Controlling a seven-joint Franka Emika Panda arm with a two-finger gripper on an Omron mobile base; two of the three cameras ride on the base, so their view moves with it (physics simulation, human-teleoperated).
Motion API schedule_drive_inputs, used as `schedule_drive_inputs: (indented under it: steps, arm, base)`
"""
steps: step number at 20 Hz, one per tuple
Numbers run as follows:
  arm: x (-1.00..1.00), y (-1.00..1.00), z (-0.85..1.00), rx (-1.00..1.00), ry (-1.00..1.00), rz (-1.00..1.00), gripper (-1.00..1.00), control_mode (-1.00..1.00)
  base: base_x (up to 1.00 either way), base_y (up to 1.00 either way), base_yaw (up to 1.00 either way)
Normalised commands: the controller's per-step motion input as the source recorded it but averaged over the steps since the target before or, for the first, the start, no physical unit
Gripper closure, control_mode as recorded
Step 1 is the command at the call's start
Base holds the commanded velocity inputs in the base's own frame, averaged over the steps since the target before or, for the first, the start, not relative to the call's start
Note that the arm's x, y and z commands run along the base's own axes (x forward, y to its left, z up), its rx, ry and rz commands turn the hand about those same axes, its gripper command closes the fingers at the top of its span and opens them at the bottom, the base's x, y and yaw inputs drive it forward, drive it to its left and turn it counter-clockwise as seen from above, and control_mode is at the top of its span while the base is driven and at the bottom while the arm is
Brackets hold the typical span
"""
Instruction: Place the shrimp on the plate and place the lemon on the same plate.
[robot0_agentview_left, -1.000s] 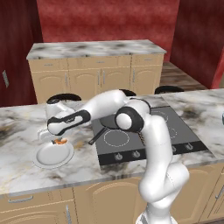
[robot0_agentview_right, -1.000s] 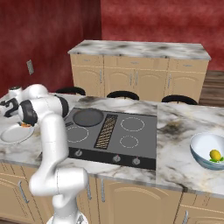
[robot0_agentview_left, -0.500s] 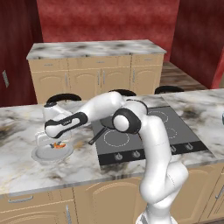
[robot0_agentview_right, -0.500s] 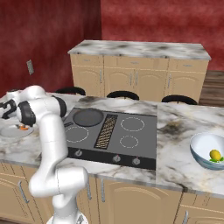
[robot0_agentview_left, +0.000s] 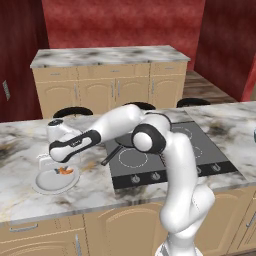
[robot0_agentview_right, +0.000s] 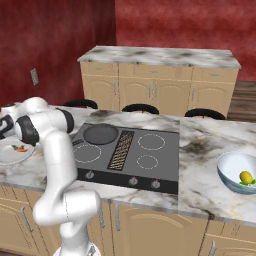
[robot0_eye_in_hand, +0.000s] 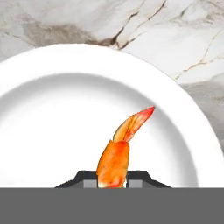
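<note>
- Shrimp: we see it over the white plate, its lower end between the finger tips.
- Gripper: low over the plate; we cannot tell whether the fingers pinch the shrimp.
- Lemon: in the bluish bowl, far right of the cooktop.

It was a home kitchen: a black cooktop sat in a marble counter, wooden cabinets stood behind it.
</note>
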Motion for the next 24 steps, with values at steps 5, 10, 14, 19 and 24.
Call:
schedule_drive_inputs:
  steps: [5, 10, 14, 19, 24]
  arm:
    - [-0.28, 0.00, -0.02, 0.00, -0.01, -0.06, 1.00, -1.00]
    - [-0.15, 0.02, -0.01, 0.00, -0.03, -0.04, -1.00, -1.00]
    - [-0.07, 0.00, 0.14, 0.00, -0.08, 0.00, -1.00, -1.00]
    - [-0.09, -0.03, 0.27, 0.00, -0.03, 0.00, -1.00, -1.00]
    - [-0.08, -0.10, 0.39, 0.00, -0.01, 0.00, -1.00, -1.00]
  base:
    - [0.00, 0.00, 0.00]
    - [0.00, 0.00, 0.00]
    - [0.00, 0.00, 0.00]
    - [0.00, 0.00, 0.00]
    - [0.00, 0.00, 0.00]
